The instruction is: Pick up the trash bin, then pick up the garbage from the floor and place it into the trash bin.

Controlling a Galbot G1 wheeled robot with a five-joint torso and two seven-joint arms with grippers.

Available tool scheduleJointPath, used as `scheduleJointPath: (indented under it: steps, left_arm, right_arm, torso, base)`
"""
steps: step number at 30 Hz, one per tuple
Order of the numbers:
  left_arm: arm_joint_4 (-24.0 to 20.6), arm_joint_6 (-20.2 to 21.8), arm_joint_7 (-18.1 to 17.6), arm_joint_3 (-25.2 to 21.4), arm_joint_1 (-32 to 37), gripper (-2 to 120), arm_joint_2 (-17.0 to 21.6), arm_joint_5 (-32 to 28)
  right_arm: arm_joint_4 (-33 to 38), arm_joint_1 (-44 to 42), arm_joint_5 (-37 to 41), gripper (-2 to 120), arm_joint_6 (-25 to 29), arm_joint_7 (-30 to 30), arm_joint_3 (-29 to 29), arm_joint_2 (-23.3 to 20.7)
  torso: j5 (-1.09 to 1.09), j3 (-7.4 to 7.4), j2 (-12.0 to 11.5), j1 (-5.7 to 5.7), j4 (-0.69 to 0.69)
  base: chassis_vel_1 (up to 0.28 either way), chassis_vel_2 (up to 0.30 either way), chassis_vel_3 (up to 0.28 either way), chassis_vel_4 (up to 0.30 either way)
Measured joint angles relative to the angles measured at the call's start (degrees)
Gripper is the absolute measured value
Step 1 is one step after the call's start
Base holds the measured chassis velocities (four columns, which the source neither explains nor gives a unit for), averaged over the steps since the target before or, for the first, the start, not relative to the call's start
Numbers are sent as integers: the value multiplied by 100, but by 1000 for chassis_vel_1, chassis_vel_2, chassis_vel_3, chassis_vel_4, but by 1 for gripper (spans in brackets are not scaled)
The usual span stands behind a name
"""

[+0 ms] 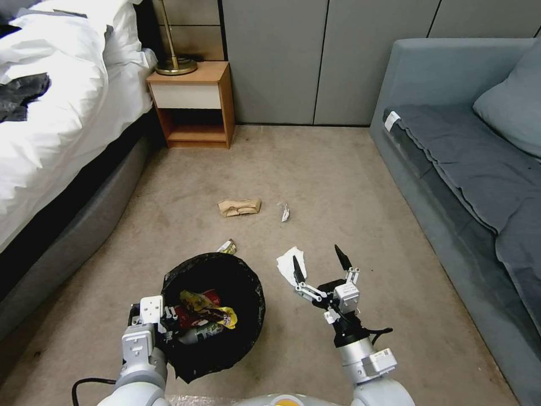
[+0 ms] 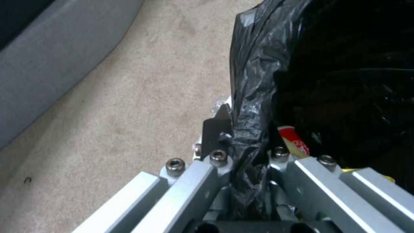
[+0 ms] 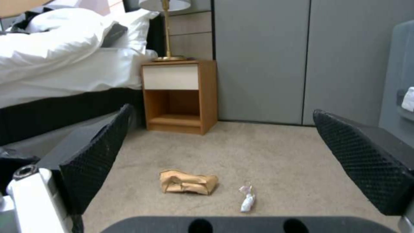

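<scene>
The bin is already in hand, so the step now is gathering the litter left on the floor. The left gripper (image 1: 155,327) is clenched on the rim of the trash bin (image 1: 248,279), its fingers pinching the black bag liner (image 2: 254,97) with one inside and one outside. The bin looks round, its wrinkled glossy liner spilling over the edge, and it already holds a red-and-white carton (image 1: 194,316), a yellow wrapper (image 1: 211,307) and what looks like a bottle.

The right gripper (image 1: 319,260) hangs beside the bin with its fingers spread wide and nothing between them. A white tissue (image 1: 287,265) lies just beside its left fingertip — the nearest piece, and probably the next target. Farther ahead of this gripper sit a crumpled brown paper bag (image 3: 187,183) and a small white scrap (image 3: 248,199), well apart from it; a small wrapper (image 1: 227,246) lies just beyond the bin's far rim.

Taking the tissue calls for lowering the open gripper to the carpet and shifting slightly toward the bin to straddle it — thin and flat, it may slip unless pinched right at the floor
</scene>
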Motion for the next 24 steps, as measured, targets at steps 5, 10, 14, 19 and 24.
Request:
scheduleJointPath:
  steps: [5, 10, 14, 19, 24]
  left_arm:
    - [0, 2, 0, 12, -10, 0, -5, 6]
    - [4, 7, -1, 16, -16, 0, -2, 5]
    - [18, 15, -2, 22, -41, 0, 6, -1]
    - [25, 20, -2, 25, -56, 0, 15, -13]
    - [9, 23, -2, 5, -19, 0, 57, -39]
  right_arm:
    - [-99, 64, 47, 100, 31, -59, 28, -14]
    - [-144, 104, 57, 100, 31, -93, 56, -26]
    - [-163, 144, 88, 100, 27, -155, 66, -41]
    - [-169, 155, 92, 100, 19, -192, 51, -45]
    - [-211, 178, 87, 100, -5, -222, 2, -46]
  torso:
    - [0, 0, 0, 0, 0]
    - [0, 0, 0, 0, 0]
    - [0, 0, 0, 0, -1]
    - [0, 0, 0, 0, 0]
    - [-1, 0, 0, 0, 0]
  base:
    - [0, 0, 0, 0]
    - [0, 0, 0, 0]
    - [-76, 82, 91, -78]
    - [-111, 118, 115, -106]
    - [-75, 88, 84, -100]
